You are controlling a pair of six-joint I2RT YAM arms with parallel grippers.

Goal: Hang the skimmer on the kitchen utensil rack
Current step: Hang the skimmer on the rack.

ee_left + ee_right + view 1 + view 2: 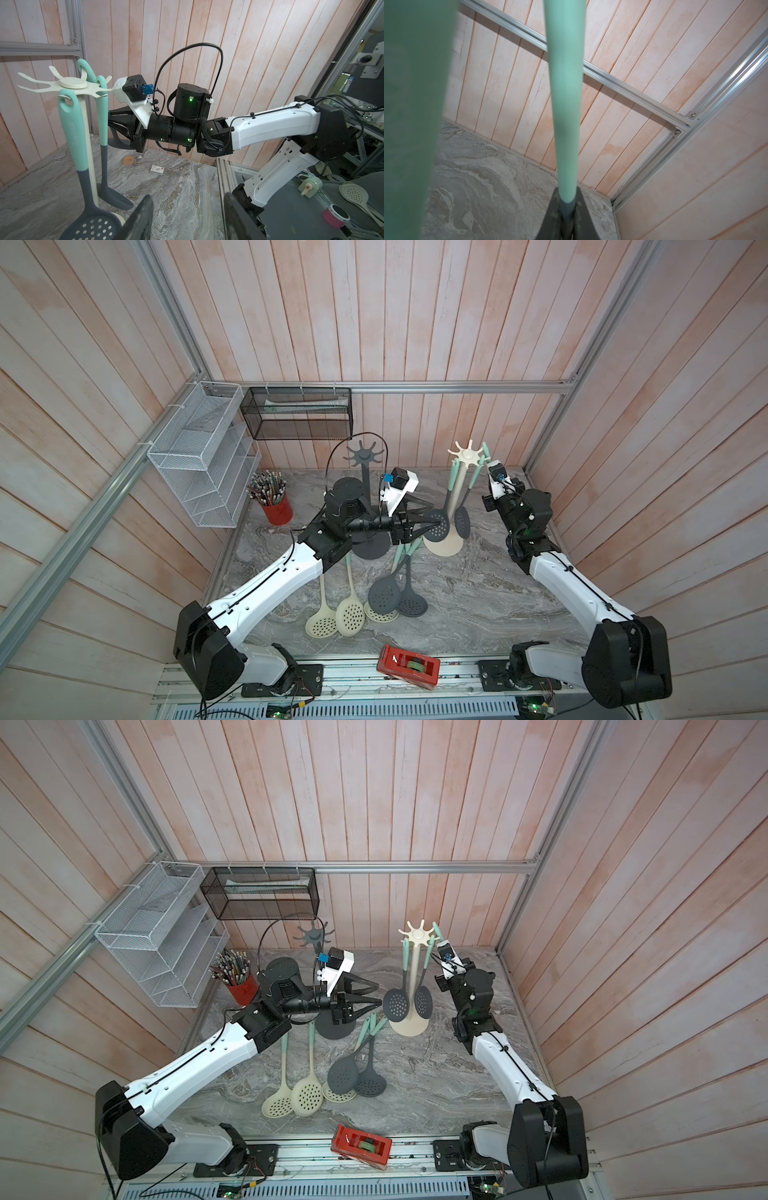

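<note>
Tabletop (478,605) of grey marble pattern, seen from above in both top views, walled by pale wood panels. At about 1 o'clock stands a cream utensil rack (468,454), with hooks fanning out from its top hub. The right tool (566,205) is pressed together on the skimmer (564,104), pinching its handle where the mint green meets dark grey. The handle rises upright, close beside the rack's pole. A mint loop shows just above the hub, but whether the held skimmer's loop sits on a hook cannot be told. Another mint-handled skimmer (73,133) hangs from a hook on this rack, its dark perforated head down. The left tool (188,205) is half open, level with the hanging heads, at 9 o'clock of the cream rack. A dark grey rack (365,454) stands at 11 o'clock. Five loose skimmers (384,595) lie near 6 o'clock, three cream and two dark grey. A red pencil cup (276,510) sits at 10 o'clock. A red tape dispenser (409,668) lies at the front edge.
</note>
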